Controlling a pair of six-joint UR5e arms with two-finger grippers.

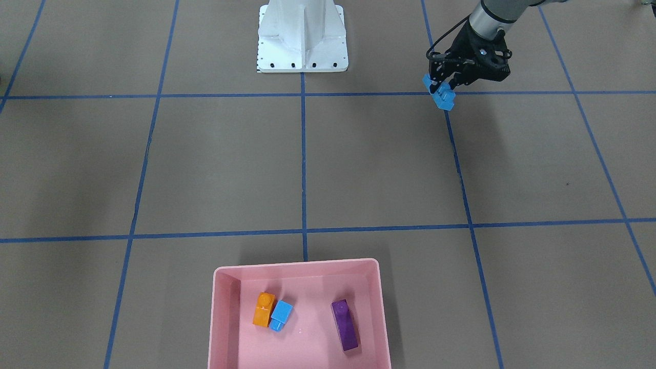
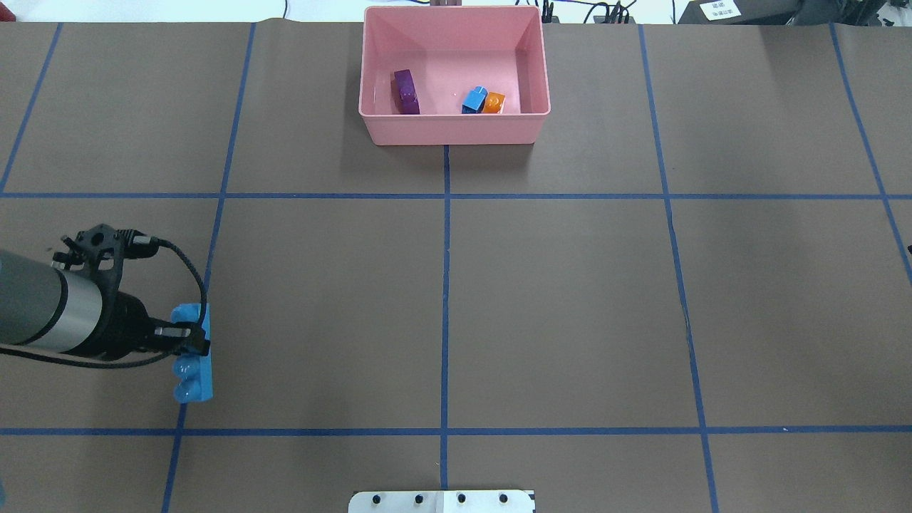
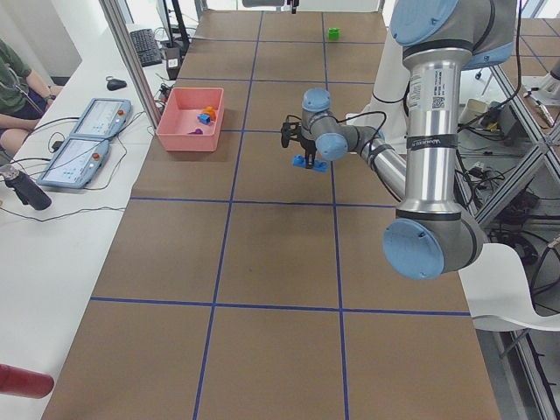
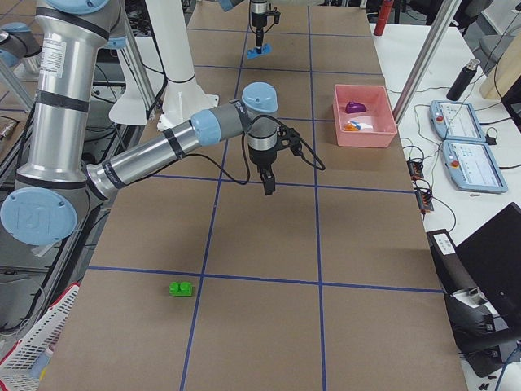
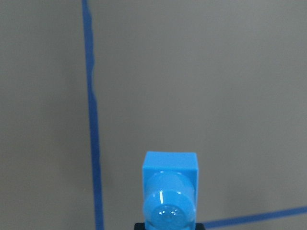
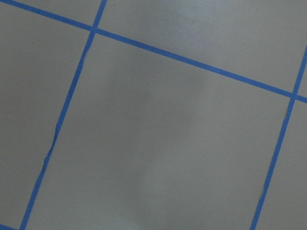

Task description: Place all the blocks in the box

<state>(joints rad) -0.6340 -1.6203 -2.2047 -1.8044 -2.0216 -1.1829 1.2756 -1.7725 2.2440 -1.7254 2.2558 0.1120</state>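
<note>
My left gripper (image 2: 197,340) is shut on the long blue four-stud brick (image 2: 192,356), over the left part of the table and far from the box. The brick also shows in the front view (image 1: 442,96) and fills the bottom of the left wrist view (image 5: 170,191). The pink box (image 2: 456,132) stands at the far middle edge. It holds the purple brick (image 2: 407,91), the small blue brick (image 2: 474,100) and the orange brick (image 2: 494,103). The green brick (image 4: 181,288) lies on the table's right end. My right gripper (image 4: 268,186) hangs over the table; I cannot tell if it is open.
The white robot base (image 1: 302,36) stands at the near middle edge. Blue tape lines (image 2: 445,299) split the brown table into squares. A side bench behind the box carries tablets (image 3: 87,140) and cables, and an operator sits there.
</note>
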